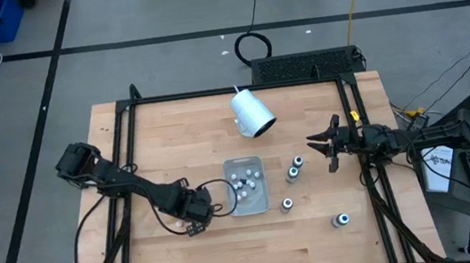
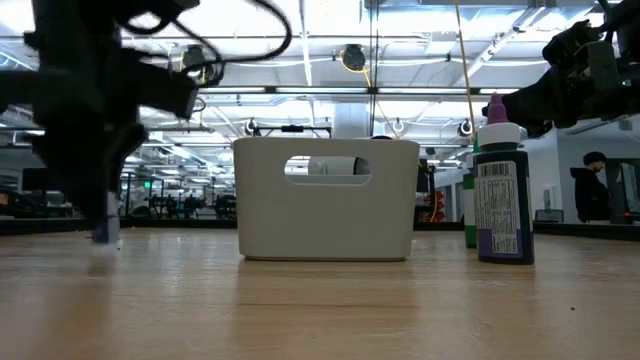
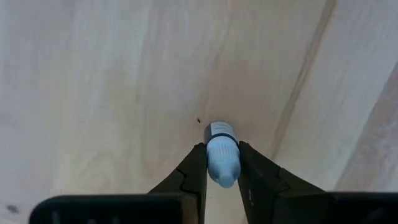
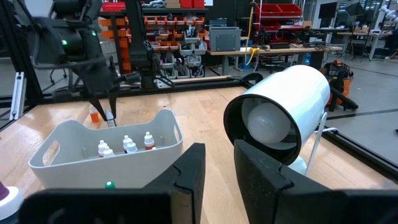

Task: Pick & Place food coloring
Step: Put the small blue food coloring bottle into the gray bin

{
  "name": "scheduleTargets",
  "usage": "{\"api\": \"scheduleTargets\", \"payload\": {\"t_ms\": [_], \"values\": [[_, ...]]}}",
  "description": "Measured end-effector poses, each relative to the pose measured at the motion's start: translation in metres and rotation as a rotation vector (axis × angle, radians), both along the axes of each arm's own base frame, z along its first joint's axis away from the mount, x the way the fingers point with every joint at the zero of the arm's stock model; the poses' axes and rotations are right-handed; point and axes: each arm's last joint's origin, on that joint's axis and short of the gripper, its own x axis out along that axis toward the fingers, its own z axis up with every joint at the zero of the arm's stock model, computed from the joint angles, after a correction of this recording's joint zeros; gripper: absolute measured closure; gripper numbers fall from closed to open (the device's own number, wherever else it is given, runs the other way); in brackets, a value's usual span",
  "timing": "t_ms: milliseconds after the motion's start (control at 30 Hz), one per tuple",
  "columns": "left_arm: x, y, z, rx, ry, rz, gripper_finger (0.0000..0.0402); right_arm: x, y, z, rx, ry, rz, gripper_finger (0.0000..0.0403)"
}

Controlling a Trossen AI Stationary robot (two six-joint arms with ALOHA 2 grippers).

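Observation:
A tiny food coloring bottle [image 3: 222, 163] with a pale blue cap stands on the wood left of the pale tray [image 1: 262, 202]. My left gripper [image 3: 221, 145] points down and is shut on it; the low view shows it at far left [image 2: 104, 228]. The tray holds several small whitish bottles [image 4: 127, 145]. Four dark bottles with pale caps stand upright on the table right of the tray [image 1: 294, 170] [image 1: 287, 203] [image 1: 342, 219]. My right gripper [image 4: 219, 163] waits level at the table's right edge [image 1: 327, 144], partly open and holding nothing. My left gripper pinches the little bottle between its two fingers, which lie on opposite sides of its cap. The fingers come from above, pointing down. The bottle stays nearly upright, cap up; I cannot tell whether its base [image 3: 217, 129] rests on the wood.
A large white lamp stands tilted behind the tray, its mouth toward the near right. A black frame [image 1: 212, 93] borders the table's far and side edges. Bare wood lies near the front edge.

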Motion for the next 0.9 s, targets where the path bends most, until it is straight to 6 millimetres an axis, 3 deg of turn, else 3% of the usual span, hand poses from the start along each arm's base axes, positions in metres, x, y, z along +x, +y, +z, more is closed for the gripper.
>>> {"api": "scheduleTargets", "payload": {"t_ms": [133,267,400,500,600,700,900], "values": [[0.014,-0.003,0.024,0.032,-0.049,-0.060,0.0334,0.000,0.000,0.000,0.000,0.000,0.000,0.0325],[0.034,0.002,0.065,0.074,-0.124,-0.089,0.0334,0.000,0.000,0.000,0.000,0.000,0.000,0.0325],[0.055,0.024,0.111,0.121,-0.208,-0.117,0.0334,0.000,0.000,0.000,0.000,0.000,0.000,0.0325],[0.071,0.048,0.131,0.163,-0.240,-0.130,0.0334,0.000,0.000,0.000,0.000,0.000,0.000,0.0325],[0.090,0.072,0.132,0.183,-0.220,-0.141,0.0336,0.000,0.000,0.000,0.000,0.000,0.000,0.0325],[0.106,0.090,0.120,0.171,-0.136,-0.163,0.0336,0.000,0.000,0.000,0.000,0.000,0.000,0.0325],[0.134,0.099,0.087,0.113,-0.045,-0.294,0.0336,0.000,0.000,0.000,0.000,0.000,0.000,0.0325]]}}
